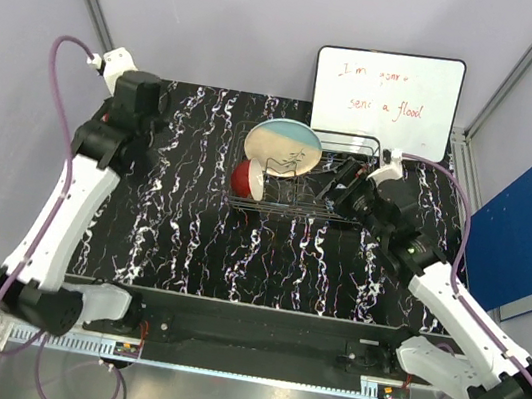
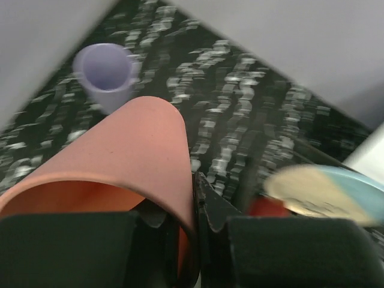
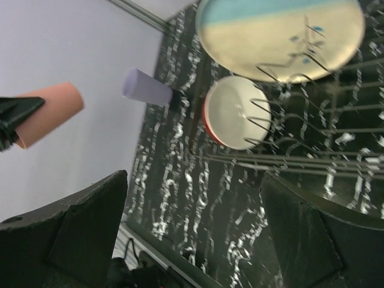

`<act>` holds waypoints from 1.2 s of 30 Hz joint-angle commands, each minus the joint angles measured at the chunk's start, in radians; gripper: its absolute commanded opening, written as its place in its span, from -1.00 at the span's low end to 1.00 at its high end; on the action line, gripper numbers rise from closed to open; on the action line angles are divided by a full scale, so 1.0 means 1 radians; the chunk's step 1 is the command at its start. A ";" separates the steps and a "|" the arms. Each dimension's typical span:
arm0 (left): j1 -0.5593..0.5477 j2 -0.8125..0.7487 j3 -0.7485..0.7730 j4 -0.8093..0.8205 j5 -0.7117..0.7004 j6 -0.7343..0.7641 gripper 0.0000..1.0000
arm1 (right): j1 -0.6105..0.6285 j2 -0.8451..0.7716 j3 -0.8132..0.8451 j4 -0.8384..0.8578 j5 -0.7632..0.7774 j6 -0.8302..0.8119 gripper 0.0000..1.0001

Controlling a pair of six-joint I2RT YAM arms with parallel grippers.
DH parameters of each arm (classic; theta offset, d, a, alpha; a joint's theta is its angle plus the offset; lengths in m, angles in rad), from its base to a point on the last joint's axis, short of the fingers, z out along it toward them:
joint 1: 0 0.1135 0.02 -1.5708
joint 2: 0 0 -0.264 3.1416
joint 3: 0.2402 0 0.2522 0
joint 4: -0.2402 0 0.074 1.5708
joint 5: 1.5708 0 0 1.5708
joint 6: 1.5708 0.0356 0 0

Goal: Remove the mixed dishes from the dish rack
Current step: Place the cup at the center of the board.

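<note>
While left hand [image 2: 193, 201] pinches salmon-pink cup [image 2: 120, 150] wall aloft at far-left, right hand [image 3: 193, 180] spread beside dish rack [image 3: 336, 150].

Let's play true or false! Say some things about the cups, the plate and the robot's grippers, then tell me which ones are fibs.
1. The left gripper is holding the salmon-pink cup. True.
2. The lavender cup is inside the dish rack. False: it sits on the table, away from the rack.
3. The large plate stands on its edge in the rack. True.
4. The right gripper is holding the red bowl. False: that gripper is open and empty, and the bowl is in the rack.
</note>
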 commanded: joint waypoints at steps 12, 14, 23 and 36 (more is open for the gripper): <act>0.280 0.538 0.581 -0.210 0.081 0.067 -1.00 | 0.006 -0.173 -0.069 -0.167 0.088 -0.120 1.00; 0.321 0.579 0.590 -0.210 0.121 0.059 -1.00 | 0.006 -0.178 -0.075 -0.177 0.089 -0.131 0.99; 0.429 0.690 0.624 -0.208 0.278 0.022 -1.00 | 0.004 -0.109 -0.049 -0.184 0.079 -0.160 0.99; 0.446 0.813 0.688 -0.208 0.356 0.019 -0.94 | 0.006 -0.040 -0.042 -0.161 0.071 -0.168 1.00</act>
